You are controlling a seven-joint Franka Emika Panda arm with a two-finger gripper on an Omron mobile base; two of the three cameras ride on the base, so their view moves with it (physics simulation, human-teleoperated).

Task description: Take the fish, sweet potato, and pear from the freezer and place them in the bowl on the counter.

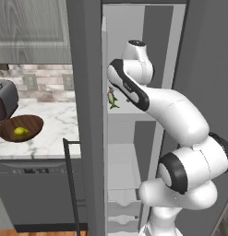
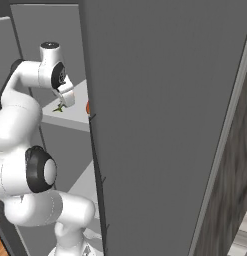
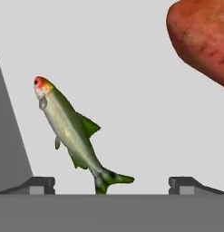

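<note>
On a white shelf (image 1: 129,114) inside the freezer (image 1: 87,69) lies the fish (image 3: 70,133), grey-green with a pale belly and a reddish head. My gripper (image 3: 112,186) is open just above it, the fish's tail between the two fingertips, nothing gripped. The orange-red sweet potato (image 3: 202,38) lies on the same shelf, beyond the fish to the upper right in the hand view. From the base the fish (image 1: 111,98) peeks out beside my wrist, and a sliver of sweet potato (image 2: 88,107) shows past the door edge. The pear (image 1: 21,132) sits in the brown bowl (image 1: 34,124) on the counter (image 1: 57,122).
A dark toaster (image 1: 4,99) stands behind the bowl at the left. The freezer door's long dark bar handle (image 1: 71,184) runs down in front of the counter. The big grey door panel (image 2: 160,125) blocks the right side. White drawers (image 1: 122,203) lie below the shelf.
</note>
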